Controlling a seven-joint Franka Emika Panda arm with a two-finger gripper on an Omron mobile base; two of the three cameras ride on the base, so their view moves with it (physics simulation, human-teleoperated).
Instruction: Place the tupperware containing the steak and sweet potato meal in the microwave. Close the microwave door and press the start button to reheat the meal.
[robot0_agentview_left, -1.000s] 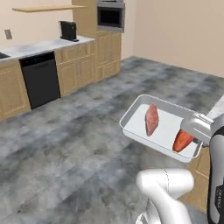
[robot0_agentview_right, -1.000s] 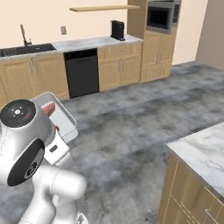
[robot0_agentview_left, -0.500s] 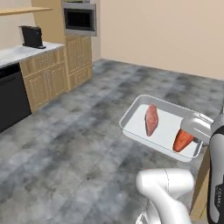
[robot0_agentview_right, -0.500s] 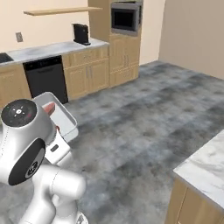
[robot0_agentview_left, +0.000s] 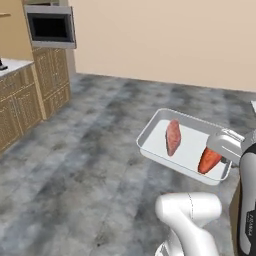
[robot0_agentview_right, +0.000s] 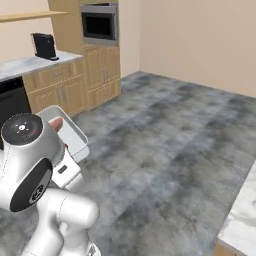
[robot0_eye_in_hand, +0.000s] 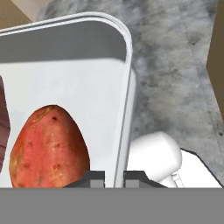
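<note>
My gripper (robot0_eye_in_hand: 114, 176) is shut on the right rim of the tupperware (robot0_eye_in_hand: 78, 83), a translucent whitish tray held level above the floor. The orange-red sweet potato (robot0_eye_in_hand: 48, 146) lies just left of the fingers, and the pinkish steak (robot0_eye_in_hand: 2, 118) shows at the left edge. From the left base view, the tupperware (robot0_agentview_left: 192, 142) hangs in front of the arm with the steak (robot0_agentview_left: 173, 136) in its middle and the sweet potato (robot0_agentview_left: 209, 160) beside the gripper (robot0_agentview_left: 222, 151). In the right base view, the tupperware (robot0_agentview_right: 72, 131) peeks out behind the arm. The microwave and its door are in view.
A silver-framed built-in microwave (robot0_agentview_left: 50, 27) with a dark window sits in a tall wooden cabinet (robot0_agentview_right: 102, 65). A black coffee machine (robot0_agentview_right: 44, 45) stands on the counter (robot0_agentview_right: 30, 64). A marble island corner (robot0_agentview_right: 240, 220) is at the lower right. Grey tiled floor (robot0_agentview_left: 90, 150) stretches ahead.
The whole scene has slid left in both base views, so the base has moved; the counter run and dishwasher have mostly left the frame. The tupperware stays in the gripper.
</note>
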